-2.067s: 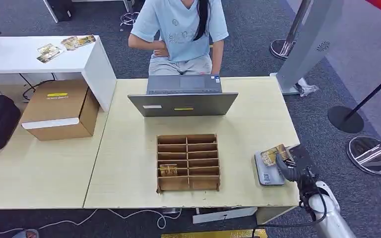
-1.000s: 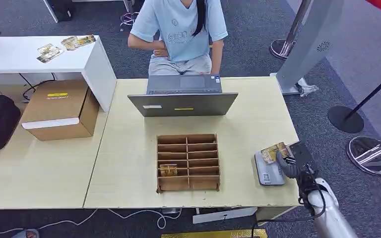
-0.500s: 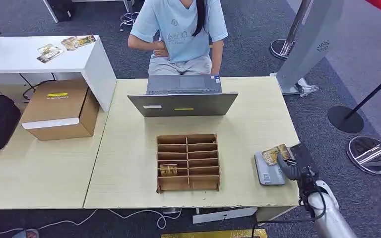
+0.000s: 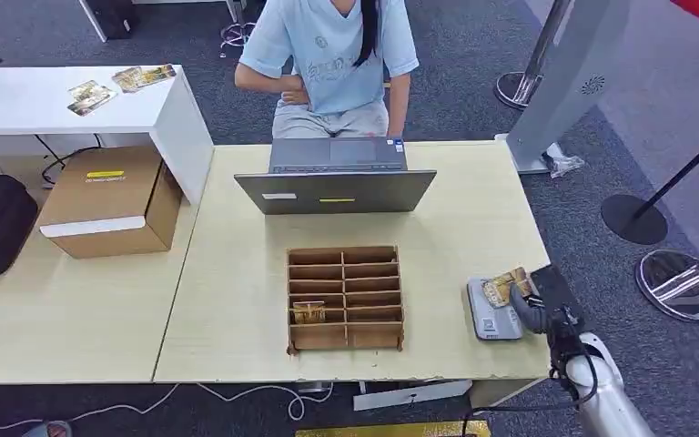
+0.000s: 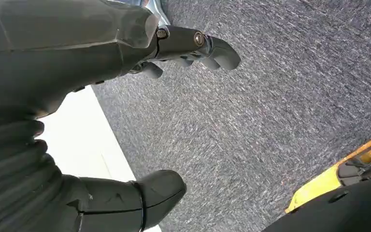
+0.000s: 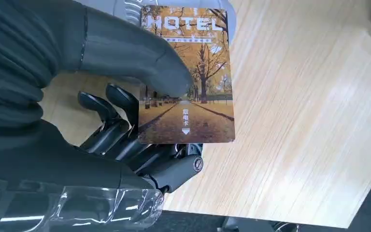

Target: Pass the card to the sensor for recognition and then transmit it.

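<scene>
My right hand pinches the card over the sensor near the tabletop's right edge. Left hand hangs open, far away.

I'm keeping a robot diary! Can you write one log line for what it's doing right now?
right hand: holds hotel card over grey sensor | left hand: holds nothing, above carpet | step: card at sensor
</scene>
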Robot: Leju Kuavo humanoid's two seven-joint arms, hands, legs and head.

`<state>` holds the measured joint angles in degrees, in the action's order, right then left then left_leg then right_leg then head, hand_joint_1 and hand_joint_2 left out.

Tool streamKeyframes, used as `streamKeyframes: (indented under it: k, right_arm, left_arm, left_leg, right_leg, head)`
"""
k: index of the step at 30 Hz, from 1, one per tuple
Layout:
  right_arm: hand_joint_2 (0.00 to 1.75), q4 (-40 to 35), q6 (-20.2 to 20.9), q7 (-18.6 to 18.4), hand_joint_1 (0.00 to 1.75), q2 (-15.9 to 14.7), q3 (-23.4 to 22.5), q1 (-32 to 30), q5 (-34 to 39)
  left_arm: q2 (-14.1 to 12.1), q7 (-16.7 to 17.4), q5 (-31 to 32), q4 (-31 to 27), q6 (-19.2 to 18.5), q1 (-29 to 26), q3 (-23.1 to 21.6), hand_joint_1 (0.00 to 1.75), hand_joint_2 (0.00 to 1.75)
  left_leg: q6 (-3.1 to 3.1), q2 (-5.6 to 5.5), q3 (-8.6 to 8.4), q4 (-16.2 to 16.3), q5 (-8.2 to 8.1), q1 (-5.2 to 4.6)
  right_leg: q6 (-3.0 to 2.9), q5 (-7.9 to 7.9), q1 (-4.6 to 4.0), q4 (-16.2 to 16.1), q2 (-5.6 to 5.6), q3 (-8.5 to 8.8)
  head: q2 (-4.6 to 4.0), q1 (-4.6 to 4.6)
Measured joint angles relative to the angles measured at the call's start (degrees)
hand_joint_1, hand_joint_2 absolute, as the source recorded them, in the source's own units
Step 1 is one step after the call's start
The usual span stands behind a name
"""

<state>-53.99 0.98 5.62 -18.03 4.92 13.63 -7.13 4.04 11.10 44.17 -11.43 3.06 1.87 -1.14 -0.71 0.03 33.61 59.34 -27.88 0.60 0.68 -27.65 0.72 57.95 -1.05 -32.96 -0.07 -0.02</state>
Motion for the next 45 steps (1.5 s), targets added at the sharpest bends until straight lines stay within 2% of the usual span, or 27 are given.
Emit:
streamKeyframes:
  k: [19,45]
  right_arm:
    - [1.75,3.8,-1.7,-0.1,1.75,1.0,0.5,2.0,-3.5]
    - [1.75,5.7,-1.8,0.8,1.75,1.3,0.2,3.1,-4.5]
  left_arm:
    - [0.1,0.0,0.5,0.0,0.0,0.0,0.3,0.0,1.75]
    - [0.3,0.0,1.3,0.0,0.0,0.0,0.5,0.0,1.75]
  left_leg:
    - [0.0,0.01,-0.06,0.0,0.0,0.0]
    - [0.0,0.01,-0.16,0.0,0.0,0.0]
  right_leg:
    - [0.0,0.0,0.0,0.0,0.02,0.04]
    - [0.01,0.01,0.0,0.0,0.02,0.15]
  head:
    - [0.0,0.0]
    - [0.0,0.0]
